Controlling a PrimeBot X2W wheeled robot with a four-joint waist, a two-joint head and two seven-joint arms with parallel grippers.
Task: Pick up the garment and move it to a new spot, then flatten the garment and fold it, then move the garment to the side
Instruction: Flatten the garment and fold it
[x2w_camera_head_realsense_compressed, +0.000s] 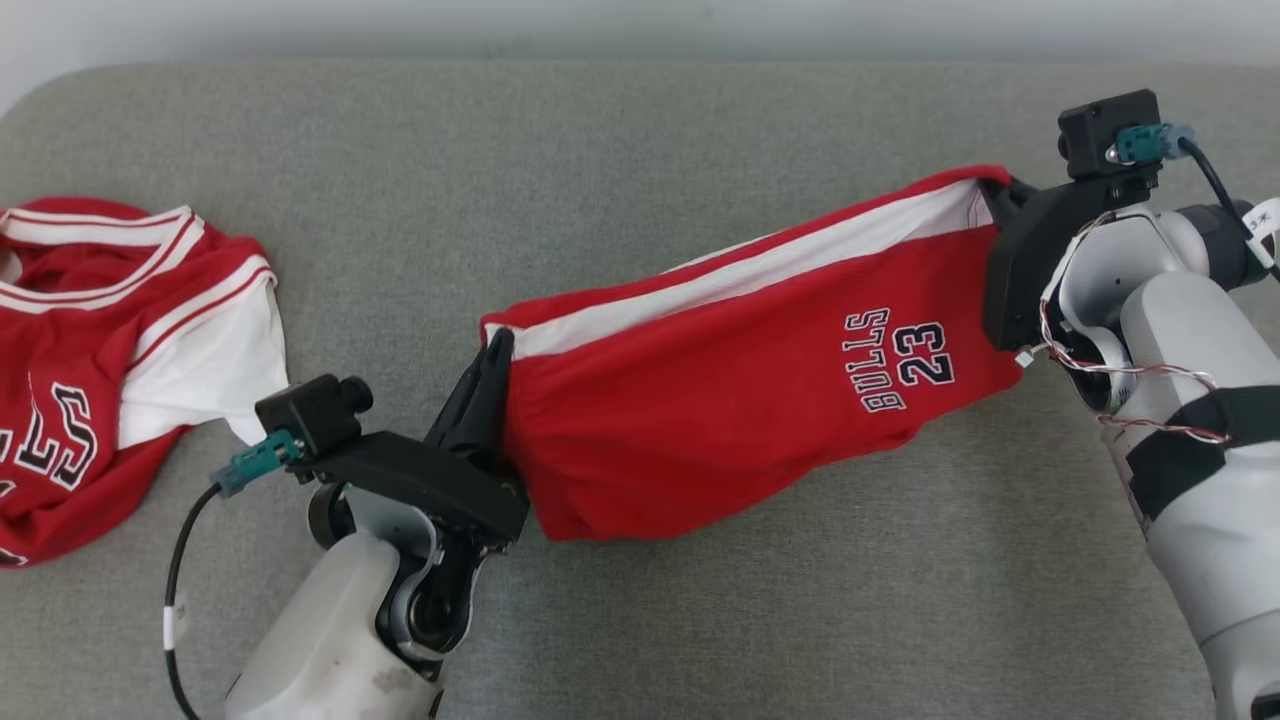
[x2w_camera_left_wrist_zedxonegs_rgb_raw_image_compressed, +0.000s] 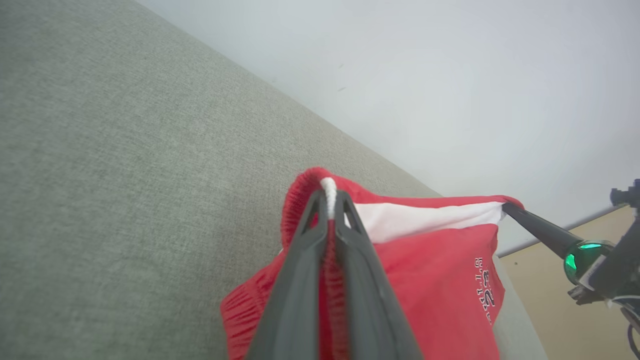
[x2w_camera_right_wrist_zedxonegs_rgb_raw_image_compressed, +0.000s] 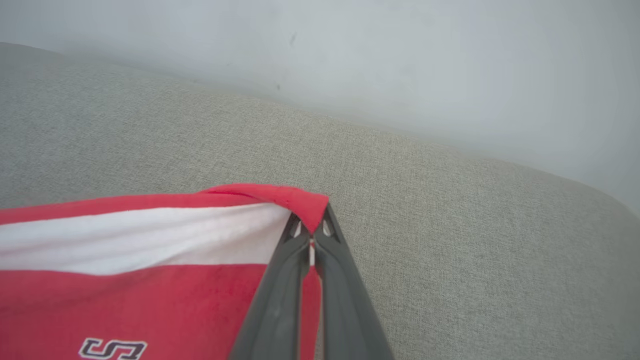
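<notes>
Currently: grey fabric surface (x2w_camera_head_realsense_compressed: 640, 150) spans the head view, with a pale wall (x2w_camera_right_wrist_zedxonegs_rgb_raw_image_compressed: 350, 50) behind it in both wrist views.

Garment (x2w_camera_head_realsense_compressed: 740, 400), red shorts: centre of the head view, stretched in a slanted line from 8 o'clock up to 2 o'clock and held at both ends. A white band (x2w_camera_head_realsense_compressed: 760, 265) runs along its upper edge. Lower folds sag toward the surface; contact cannot be told.

Second red-and-white jersey (x2w_camera_head_realsense_compressed: 90, 380): lies crumpled on the surface at 9 o'clock, well apart from the shorts, partly cut off by the frame edge.

Left claw (x2w_camera_head_realsense_compressed: 497, 345): at the 8 o'clock end of the garment. Its fingers are pressed together on the ribbed waistband, with red cloth and a white cord end pinched between the tips (x2w_camera_left_wrist_zedxonegs_rgb_raw_image_compressed: 327, 195).

Right claw (x2w_camera_head_realsense_compressed: 995, 190): at the 2 o'clock end. Its fingers are closed tight on the red corner hem, which folds over the tips (x2w_camera_right_wrist_zedxonegs_rgb_raw_image_compressed: 311, 225).

Print "BULLS 23" (x2w_camera_head_realsense_compressed: 905, 360): on the red panel near the right claw's end, at 3 o'clock of the garment, letters turned sideways.
</notes>
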